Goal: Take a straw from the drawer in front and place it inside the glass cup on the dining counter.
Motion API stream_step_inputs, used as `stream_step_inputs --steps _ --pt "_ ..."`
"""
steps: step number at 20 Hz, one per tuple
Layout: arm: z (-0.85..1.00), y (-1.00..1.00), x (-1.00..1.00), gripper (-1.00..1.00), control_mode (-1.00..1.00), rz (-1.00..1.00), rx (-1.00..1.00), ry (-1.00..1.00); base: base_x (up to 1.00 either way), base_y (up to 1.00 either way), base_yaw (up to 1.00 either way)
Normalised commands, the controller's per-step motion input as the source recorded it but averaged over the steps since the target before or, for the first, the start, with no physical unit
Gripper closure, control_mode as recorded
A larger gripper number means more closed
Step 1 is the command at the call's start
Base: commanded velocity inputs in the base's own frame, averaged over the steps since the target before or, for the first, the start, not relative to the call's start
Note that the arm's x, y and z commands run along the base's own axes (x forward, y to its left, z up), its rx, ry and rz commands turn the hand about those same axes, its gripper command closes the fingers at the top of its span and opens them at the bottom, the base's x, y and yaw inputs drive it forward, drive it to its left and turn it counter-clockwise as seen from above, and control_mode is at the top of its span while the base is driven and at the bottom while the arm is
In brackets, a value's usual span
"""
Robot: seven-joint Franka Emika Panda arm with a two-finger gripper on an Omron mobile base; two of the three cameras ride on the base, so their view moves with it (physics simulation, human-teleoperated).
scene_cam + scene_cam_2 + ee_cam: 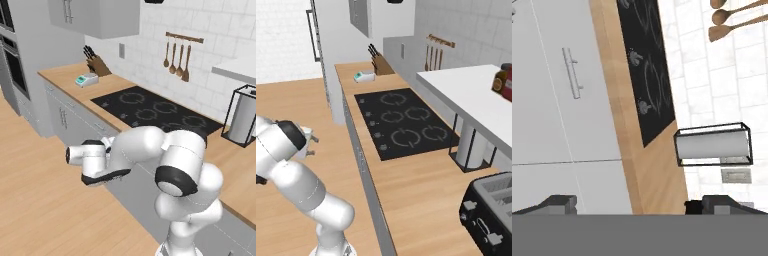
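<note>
My gripper [641, 204] is open, with nothing between its two dark fingertips [559, 202]. It faces a light-grey drawer [587, 110] under the wood counter edge. The drawer is closed and its slim metal bar handle [572, 72] lies some way ahead of the tips. From the right base view the gripper [312, 144] hangs out over the floor, short of the cabinet fronts, at about drawer height. The straw, the glass cup and the dining counter are out of view.
A wood counter [65, 75] holds a black cooktop [150, 110], a knife block [97, 64] and a wire-framed paper towel holder [712, 145]. A dark toaster [491, 205] sits near the right. Wooden spoons [177, 57] hang on the tiled wall. Open wood floor [40, 200] lies left.
</note>
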Motion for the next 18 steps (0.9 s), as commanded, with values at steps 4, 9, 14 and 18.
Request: stream_step_inputs --steps 4,9,14,18 --pt "-0.11 -0.61 0.03 -1.00 -1.00 -0.04 -0.05 -0.11 0.00 0.00 0.00" --pt "-0.09 -0.81 0.00 -1.00 -1.00 -0.03 0.00 -0.10 0.00 0.00 0.00" --pt "-0.13 -0.80 -0.08 -1.00 -1.00 -0.01 0.00 -0.08 0.00 0.00 0.00" --pt "-0.25 -0.62 -0.14 -1.00 -1.00 0.02 0.00 0.00 0.00 0.00 0.00"
